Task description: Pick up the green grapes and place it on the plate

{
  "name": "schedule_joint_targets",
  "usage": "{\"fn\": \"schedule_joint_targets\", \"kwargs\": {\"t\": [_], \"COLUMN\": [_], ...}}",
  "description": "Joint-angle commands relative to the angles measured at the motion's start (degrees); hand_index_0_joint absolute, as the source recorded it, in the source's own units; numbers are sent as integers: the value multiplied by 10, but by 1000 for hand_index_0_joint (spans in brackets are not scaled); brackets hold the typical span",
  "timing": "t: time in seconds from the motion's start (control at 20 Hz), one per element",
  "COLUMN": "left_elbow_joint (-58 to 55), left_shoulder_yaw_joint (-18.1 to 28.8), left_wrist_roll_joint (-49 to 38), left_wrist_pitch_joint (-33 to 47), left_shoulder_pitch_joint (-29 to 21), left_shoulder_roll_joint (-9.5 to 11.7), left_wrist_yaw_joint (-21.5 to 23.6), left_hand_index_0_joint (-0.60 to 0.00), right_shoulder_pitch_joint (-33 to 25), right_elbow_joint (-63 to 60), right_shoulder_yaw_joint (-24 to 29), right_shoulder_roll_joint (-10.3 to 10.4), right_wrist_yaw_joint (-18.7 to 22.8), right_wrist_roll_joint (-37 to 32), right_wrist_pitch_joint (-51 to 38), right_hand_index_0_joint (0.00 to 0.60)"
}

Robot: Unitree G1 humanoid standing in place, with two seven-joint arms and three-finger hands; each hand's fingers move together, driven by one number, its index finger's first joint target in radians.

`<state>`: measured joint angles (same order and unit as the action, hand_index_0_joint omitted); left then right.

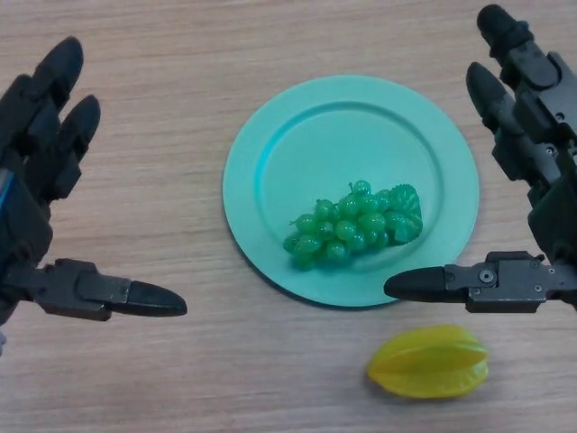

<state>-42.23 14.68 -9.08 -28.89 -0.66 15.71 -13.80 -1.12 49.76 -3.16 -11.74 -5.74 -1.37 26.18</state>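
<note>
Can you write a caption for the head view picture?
Green grapes on the plate, both hands open, yellow starfruit nearby.

You see only part of each hand: the left hand [41, 171] is cut off by the left edge, the right hand [532, 180] by the right edge. The table [180, 72] runs past every edge, so none of its corners show.

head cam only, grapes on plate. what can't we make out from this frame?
- Left hand: palm and wrist cut off by the left edge.
- Right hand: cut off by the right edge.
- Plate: surface under the green grapes hidden by them.
- Starfruit: underside unseen.
</note>
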Motion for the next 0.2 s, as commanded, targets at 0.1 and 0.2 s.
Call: {"fn": "schedule_joint_targets", "kwargs": {"t": [0.1, 0.2], "left_elbow_joint": [-13, -15], "left_shoulder_yaw_joint": [22, 19], "left_wrist_roll_joint": [14, 10], "left_wrist_pitch_joint": [103, 95], "left_shoulder_pitch_joint": [-12, -19], "left_shoulder_roll_joint": [17, 19], "left_wrist_yaw_joint": [15, 23], "left_hand_index_0_joint": [0, 0], "right_shoulder_pitch_joint": [-17, -18], "right_elbow_joint": [21, 19], "right_shoulder_yaw_joint": [13, 8], "right_shoulder_roll_joint": [-6, -6], "right_wrist_yaw_joint": [-4, -5], "right_wrist_roll_joint": [-13, -6], "right_wrist_pitch_joint": [-86, -88], "right_hand_index_0_joint": [0, 0]}}
